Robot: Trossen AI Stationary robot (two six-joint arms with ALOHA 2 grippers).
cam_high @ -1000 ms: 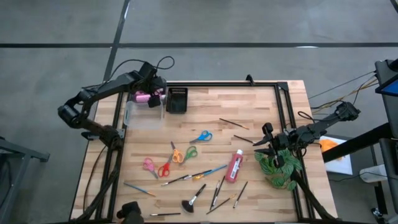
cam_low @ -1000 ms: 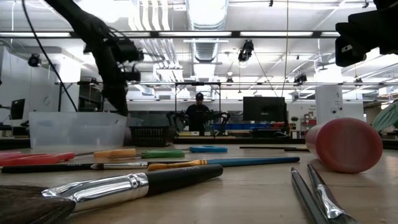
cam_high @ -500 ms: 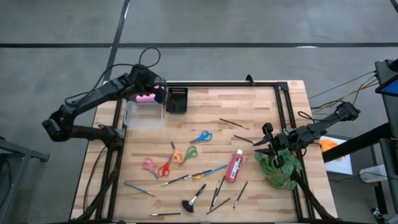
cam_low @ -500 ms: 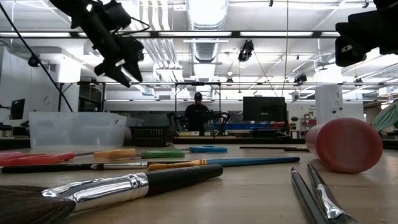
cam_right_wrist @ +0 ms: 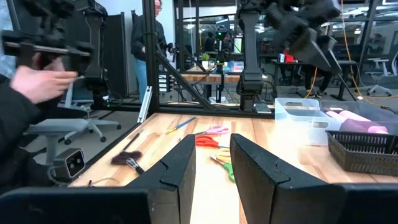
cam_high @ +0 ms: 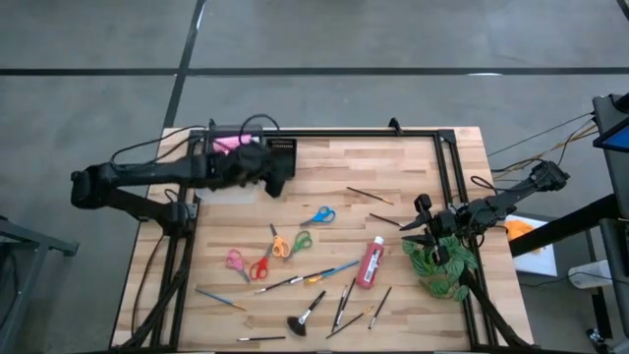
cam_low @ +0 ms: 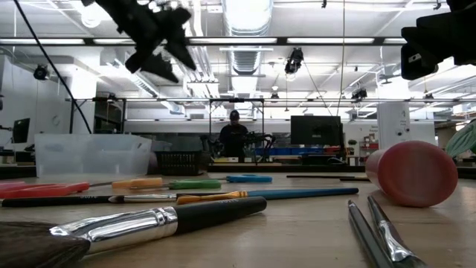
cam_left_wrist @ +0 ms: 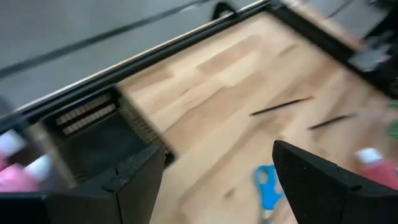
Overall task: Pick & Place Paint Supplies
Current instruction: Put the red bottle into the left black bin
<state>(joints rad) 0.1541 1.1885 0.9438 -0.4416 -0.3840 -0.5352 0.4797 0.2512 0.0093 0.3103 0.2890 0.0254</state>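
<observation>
Likely next, blue scissors (cam_high: 317, 215): light, stiff, slippery; pinch at pivot with wide-open left gripper (cam_high: 276, 183), right gripper (cam_high: 425, 232) narrow, empty.

A green leafy plant (cam_high: 439, 264) sits at the table (cam_high: 393, 177) edge, well apart from the black tray (cam_high: 282, 157).

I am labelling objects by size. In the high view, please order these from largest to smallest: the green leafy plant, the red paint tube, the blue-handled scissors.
1. Green leafy plant
2. Red paint tube
3. Blue-handled scissors, only slightly smaller than the tube, so this is less certain.
</observation>
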